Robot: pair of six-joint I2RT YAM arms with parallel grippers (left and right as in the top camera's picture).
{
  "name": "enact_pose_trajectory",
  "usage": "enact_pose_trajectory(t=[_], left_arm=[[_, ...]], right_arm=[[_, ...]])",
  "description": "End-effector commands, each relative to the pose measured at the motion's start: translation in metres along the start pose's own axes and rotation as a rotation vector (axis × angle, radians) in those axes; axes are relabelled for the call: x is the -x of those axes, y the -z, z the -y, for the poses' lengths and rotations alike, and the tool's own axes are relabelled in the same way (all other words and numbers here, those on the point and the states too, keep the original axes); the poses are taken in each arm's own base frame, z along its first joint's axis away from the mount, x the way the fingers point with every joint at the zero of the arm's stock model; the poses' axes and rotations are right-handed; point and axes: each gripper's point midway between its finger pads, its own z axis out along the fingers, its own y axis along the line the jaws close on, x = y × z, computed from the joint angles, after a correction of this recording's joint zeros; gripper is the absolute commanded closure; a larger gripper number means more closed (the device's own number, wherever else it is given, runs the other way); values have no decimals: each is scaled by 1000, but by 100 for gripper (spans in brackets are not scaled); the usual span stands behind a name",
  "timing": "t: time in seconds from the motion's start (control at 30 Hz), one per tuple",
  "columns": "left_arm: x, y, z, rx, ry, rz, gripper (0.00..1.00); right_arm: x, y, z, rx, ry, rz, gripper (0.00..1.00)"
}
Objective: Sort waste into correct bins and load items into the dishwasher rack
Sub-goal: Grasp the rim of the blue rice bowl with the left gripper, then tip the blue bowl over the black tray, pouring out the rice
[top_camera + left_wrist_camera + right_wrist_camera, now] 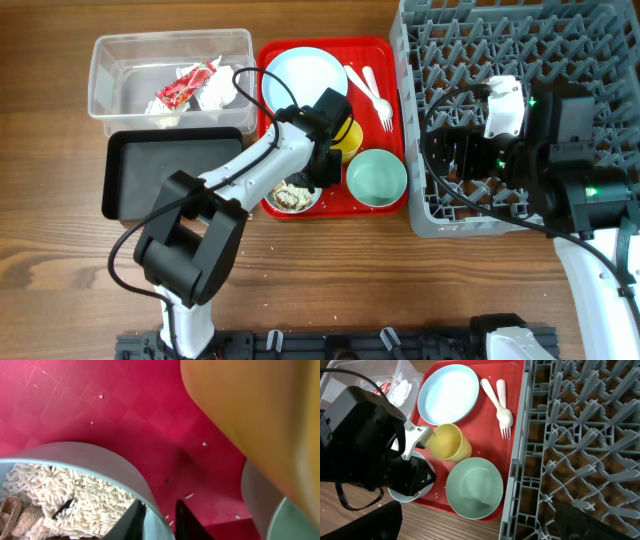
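Note:
My left gripper (pixel 316 180) (pixel 160 521) is down at the pale blue-green bowl of white rice and brown lumps (pixel 292 197) (pixel 95 455) on the red tray. One finger is inside its rim and one outside, with a small gap, and it is closing. The yellow cup (pixel 347 142) (pixel 250 410) lies right beside it. An empty blue-green bowl (pixel 376 177) (pixel 473 487), a pale blue plate (pixel 303 77) (pixel 448 394), and a white spoon (pixel 496 401) and fork (pixel 381 108) also sit on the tray. My right gripper (pixel 455 155) is open and empty over the grey dishwasher rack (pixel 480 45).
The clear bin (pixel 108 75) at the back left holds white napkins (pixel 215 93) and a red wrapper (pixel 185 88). The black bin (pixel 170 180) stands in front of it, left of the red tray (pixel 330 43). A few rice grains lie loose on the tray.

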Motion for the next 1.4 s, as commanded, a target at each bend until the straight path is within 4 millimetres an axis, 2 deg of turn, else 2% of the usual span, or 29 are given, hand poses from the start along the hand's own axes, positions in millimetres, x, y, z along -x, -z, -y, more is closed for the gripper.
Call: enact_pose_trajectory(t=[0.0, 0.07, 0.17, 0.33, 0.47, 0.6, 0.63, 0.73, 0.77, 0.8, 1.0, 1.13, 1.23, 1.37], left_arm=[[-2, -7, -2, 11, 14, 2, 80], [-4, -10, -2, 10, 10, 2, 82], [-4, -11, -2, 11, 10, 1, 95], [-6, -8, 2, -7, 9, -8, 96], [-1, 23, 7, -57, 30, -33, 96], [16, 77, 7, -173, 8, -2, 96], [20, 92, 1, -206, 12, 12, 96], [26, 119, -21, -284, 45, 34, 96], [31, 128, -39, -317, 72, 40, 96], [33, 131, -48, -329, 85, 43, 96], [47, 149, -112, -547, 137, 72, 96], [48, 152, -154, -699, 179, 116, 96], [49, 152, -174, -826, 228, 158, 96], [49, 150, -191, -955, 302, 187, 96]], right_arm=[[6, 3, -3, 12, -5, 13, 0], [6, 3, -3, 12, -5, 12, 0], [6, 3, -3, 12, -5, 12, 0], [6, 3, -3, 12, -5, 12, 0], [5, 3, -3, 11, -6, 10, 0], [5, 3, -3, 11, -2, 10, 0], [5, 3, -3, 11, -1, 11, 0], [7, 3, -3, 11, 0, 17, 0], [7, 3, -3, 12, 1, 17, 0], [7, 3, -3, 12, 0, 17, 0], [7, 3, -3, 12, 0, 17, 0], [7, 3, -3, 12, 0, 17, 0], [7, 3, -3, 12, -1, 17, 0], [7, 3, -3, 12, -1, 16, 0]])
